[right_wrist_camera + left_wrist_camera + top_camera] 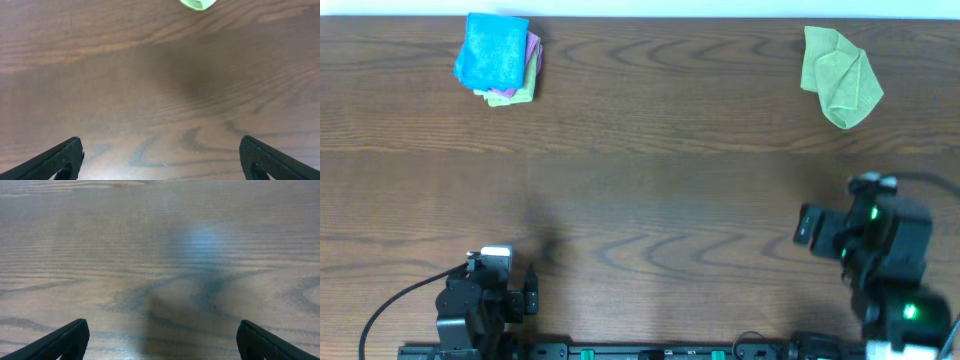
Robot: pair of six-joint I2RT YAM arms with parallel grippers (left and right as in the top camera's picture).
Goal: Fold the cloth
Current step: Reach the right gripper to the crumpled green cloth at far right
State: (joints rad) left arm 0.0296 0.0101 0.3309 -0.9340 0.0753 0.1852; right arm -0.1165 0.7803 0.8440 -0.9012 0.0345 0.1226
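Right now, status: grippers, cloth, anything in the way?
Both open, empty: left gripper, right gripper. Far right: cloth crumpled, untouched. Far left: folded stack, not in the way.

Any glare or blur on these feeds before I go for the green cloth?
Left wrist: bluish glare patch on the table, grain soft. Right wrist: the cloth cropped at the top edge, blurred. Overhead: even light, right arm blurred.

Left claw and right claw both gape wide, each holding nothing
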